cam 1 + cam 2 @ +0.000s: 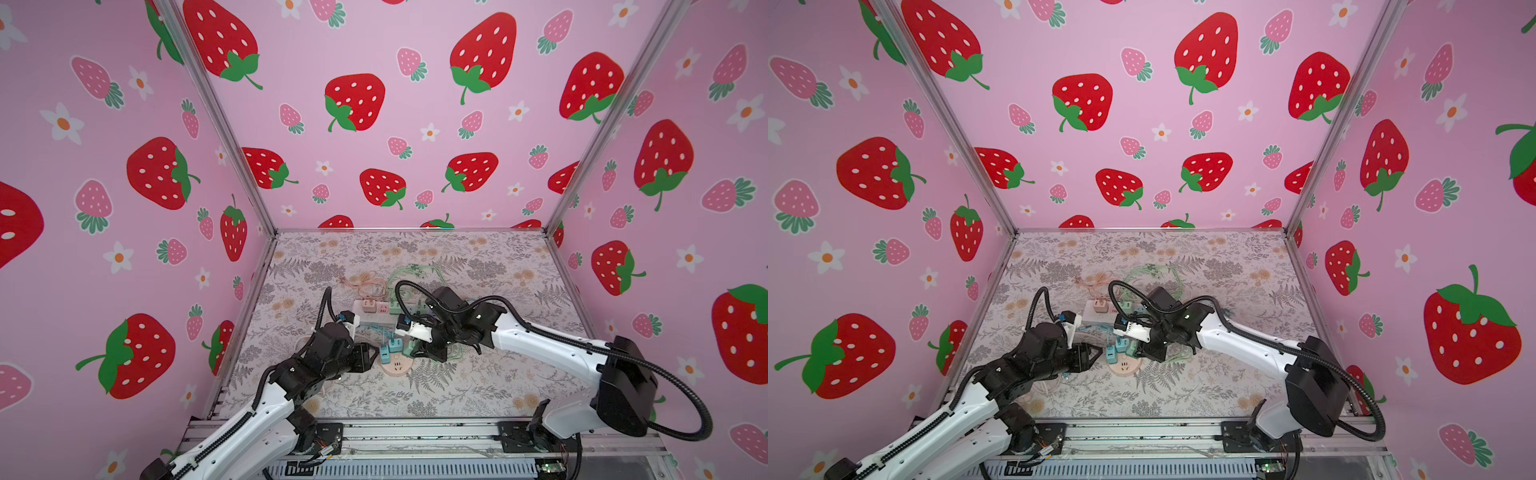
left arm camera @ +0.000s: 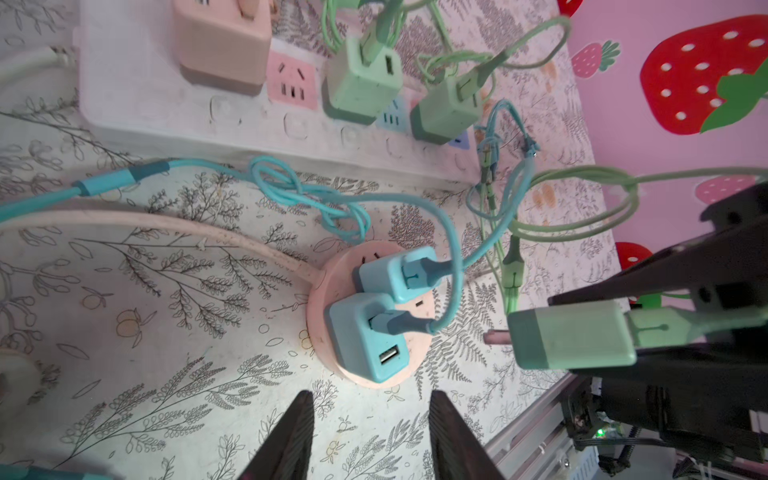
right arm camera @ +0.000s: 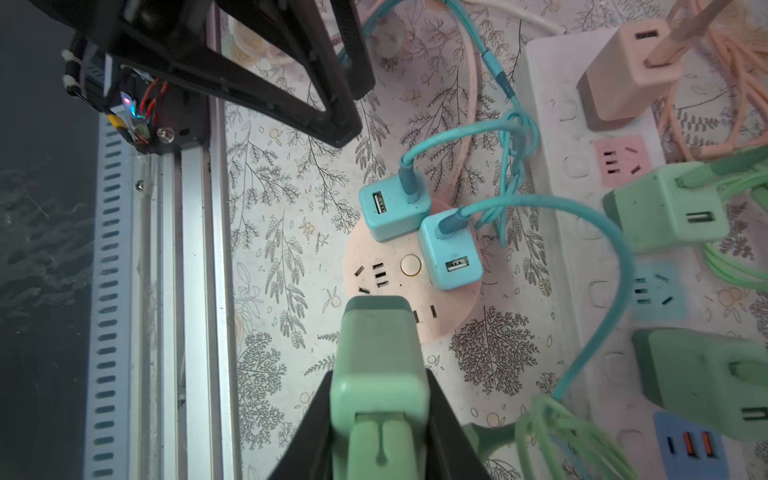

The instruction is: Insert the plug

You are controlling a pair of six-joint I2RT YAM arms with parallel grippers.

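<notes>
My right gripper (image 3: pixel 379 374) is shut on a pale green plug (image 3: pixel 380 353), whose green cable trails behind it. The plug hangs over the near edge of a round pink socket (image 3: pixel 374 286), just short of its free slots (image 3: pixel 376 276). In the left wrist view the green plug (image 2: pixel 573 334) is level with the round socket (image 2: pixel 320 291), its prong pointing at it. Two blue plugs (image 3: pixel 392 208) (image 3: pixel 451 253) sit in that socket. My left gripper (image 2: pixel 371 395) is open and holds nothing, just short of the socket. In both top views the grippers (image 1: pixel 374 353) (image 1: pixel 415 353) face each other across it.
A white power strip (image 3: pixel 552 137) lies behind the round socket, carrying a pink plug (image 3: pixel 627 70) and two green plugs (image 3: pixel 669 203) (image 3: pixel 706 365). Blue, green and pink cables loop over the table. An aluminium rail (image 3: pixel 174 291) edges the table, and strawberry-print walls enclose it.
</notes>
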